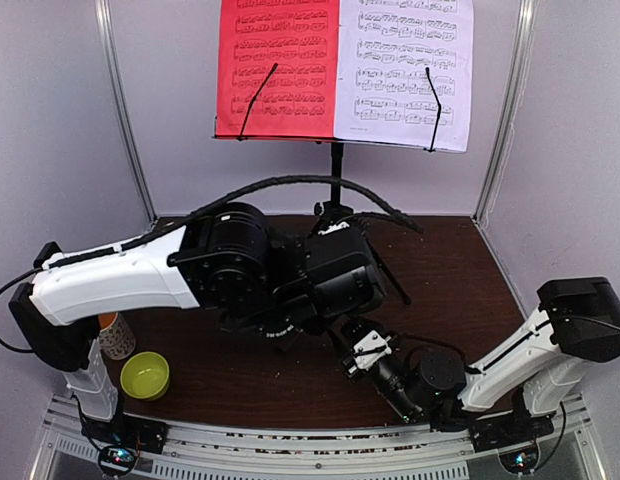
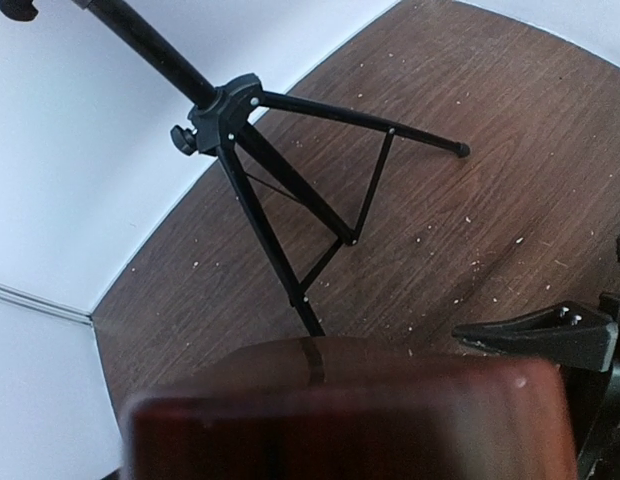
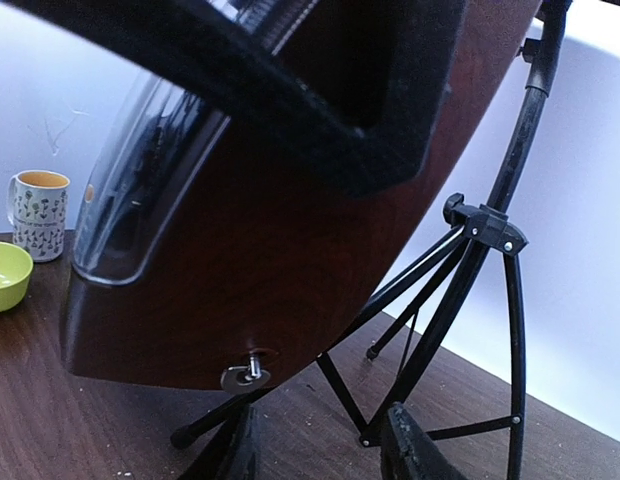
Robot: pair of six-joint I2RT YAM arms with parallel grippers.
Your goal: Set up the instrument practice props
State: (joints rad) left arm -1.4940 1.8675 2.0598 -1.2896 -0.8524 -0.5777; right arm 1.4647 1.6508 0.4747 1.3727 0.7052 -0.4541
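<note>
Metronome [image 3: 270, 250] tilts above speckled wooden table [image 2: 470, 230], white walls [image 2: 80, 150] behind.

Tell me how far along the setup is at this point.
Done: the stand is up with the red sheet and white sheet on it. In hand: the left fingers grip the metronome; the right fingers are open close below it. Left: leaving it standing on the table, released.

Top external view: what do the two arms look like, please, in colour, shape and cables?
Both the left arm and the right arm have smooth white shells between bulky black joint housings. A ribbed black cable hose arcs over the left one. The pincer fingers are black.
</note>
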